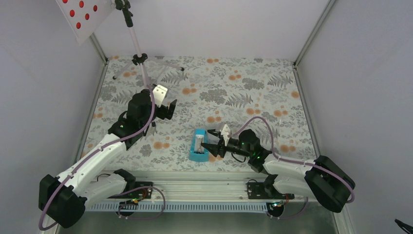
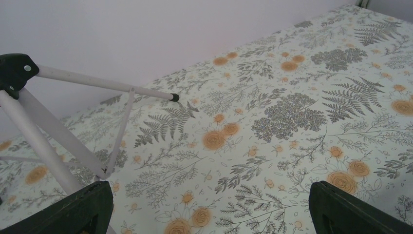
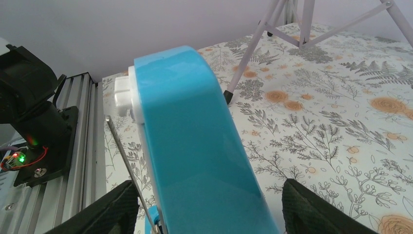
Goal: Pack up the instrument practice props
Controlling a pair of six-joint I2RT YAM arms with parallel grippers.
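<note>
From where I stand, the turquoise metronome (image 1: 198, 145) stands upright on the flowered tablecloth (image 1: 253, 97), close to the front rail (image 1: 204, 176) and a little right of the middle. The right gripper (image 1: 210, 141) has its two black fingers (image 3: 311, 209) straddling the metronome, one on each side of the blue body. In the right wrist view a thin strip of cloth shows between each finger and the body, so the fingers stand part-way apart around it and are not clamped on it. A thin metal rod (image 3: 127, 163) runs just beside the left-hand finger, and a white knob (image 3: 122, 95) sticks out near the metronome's top. The silver music stand (image 1: 138, 46) is upright in the far left corner, well apart from the metronome. Its pale desk (image 1: 80, 14) is tilted and dotted with red. The left gripper (image 2: 214, 214) hangs well above the cloth near the stand's foot with its fingers spread wide and nothing between them. The stand's pole (image 2: 44, 146) runs down to the inner edge of its left-hand finger (image 2: 73, 209); I cannot tell whether they touch.
</note>
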